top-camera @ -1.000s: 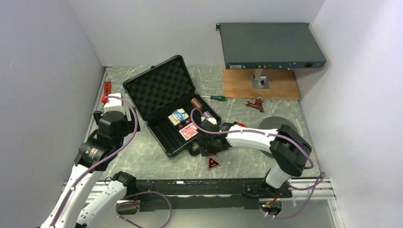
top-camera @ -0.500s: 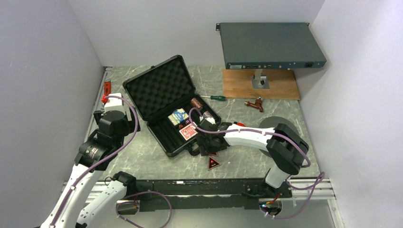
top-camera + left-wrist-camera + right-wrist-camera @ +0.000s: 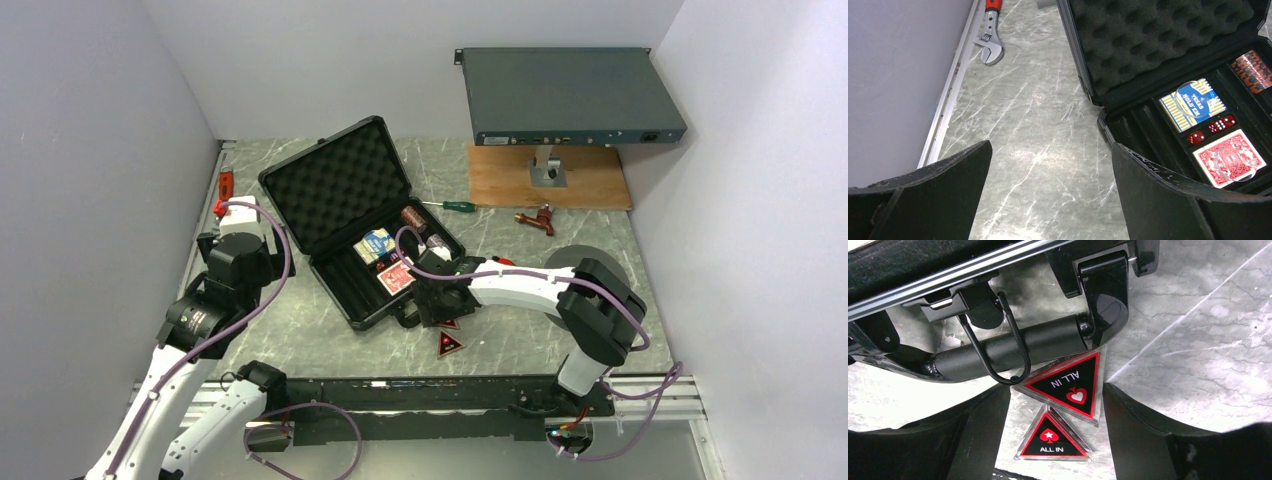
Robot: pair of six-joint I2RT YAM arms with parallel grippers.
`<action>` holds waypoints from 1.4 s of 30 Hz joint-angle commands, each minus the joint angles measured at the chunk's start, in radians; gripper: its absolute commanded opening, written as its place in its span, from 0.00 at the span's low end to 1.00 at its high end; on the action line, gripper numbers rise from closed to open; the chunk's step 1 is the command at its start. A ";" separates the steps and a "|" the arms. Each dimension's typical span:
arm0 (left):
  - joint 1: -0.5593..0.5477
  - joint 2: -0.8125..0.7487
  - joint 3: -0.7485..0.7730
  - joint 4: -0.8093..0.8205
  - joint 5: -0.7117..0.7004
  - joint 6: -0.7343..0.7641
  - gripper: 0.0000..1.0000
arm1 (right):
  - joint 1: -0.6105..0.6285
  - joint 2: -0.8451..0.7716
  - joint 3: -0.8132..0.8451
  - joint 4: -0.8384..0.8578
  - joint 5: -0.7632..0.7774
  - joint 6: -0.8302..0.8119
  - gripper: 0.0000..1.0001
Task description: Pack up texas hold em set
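Observation:
The black briefcase (image 3: 340, 190) lies open, foam lid up. Its tray holds a blue deck (image 3: 1193, 102), a red deck (image 3: 1230, 157), red dice (image 3: 1210, 131) and a chip roll (image 3: 1253, 70). Two red-black triangular "ALL IN" tokens lie on the table by the case handle (image 3: 1013, 347): one (image 3: 1070, 385) against the handle, the other (image 3: 1052, 437) just nearer. They also show in the top view (image 3: 449, 344). My right gripper (image 3: 1054, 392) is open, low over them, one finger on each side. My left gripper (image 3: 1050, 150) is open and empty, left of the case.
A grey rack-mount box (image 3: 565, 95) stands on a wooden board (image 3: 548, 180) at the back right. A green screwdriver (image 3: 455, 206), a copper pipe fitting and a black round disc (image 3: 575, 262) lie right of the case. A red wrench (image 3: 990, 35) lies by the left wall.
My right gripper has edged a little left toward the case handle, over the tokens. The left arm has not moved.

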 commanded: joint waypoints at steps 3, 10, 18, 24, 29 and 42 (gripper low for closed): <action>0.007 0.005 0.013 0.028 0.008 -0.001 0.96 | 0.005 0.011 0.039 -0.007 0.027 -0.004 0.69; 0.007 0.004 0.013 0.029 0.010 -0.001 0.96 | 0.011 0.024 0.052 -0.036 0.041 -0.001 0.69; 0.007 -0.002 0.012 0.029 0.009 -0.001 0.95 | 0.026 0.051 0.071 -0.062 0.055 0.000 0.69; 0.007 -0.002 0.012 0.029 0.010 -0.001 0.95 | 0.036 0.066 0.075 -0.066 0.065 0.003 0.68; 0.007 -0.001 0.012 0.028 0.011 -0.001 0.96 | 0.039 0.073 0.079 -0.074 0.076 0.003 0.63; 0.007 0.000 0.013 0.027 0.009 -0.001 0.96 | 0.045 0.080 0.085 -0.090 0.098 0.006 0.54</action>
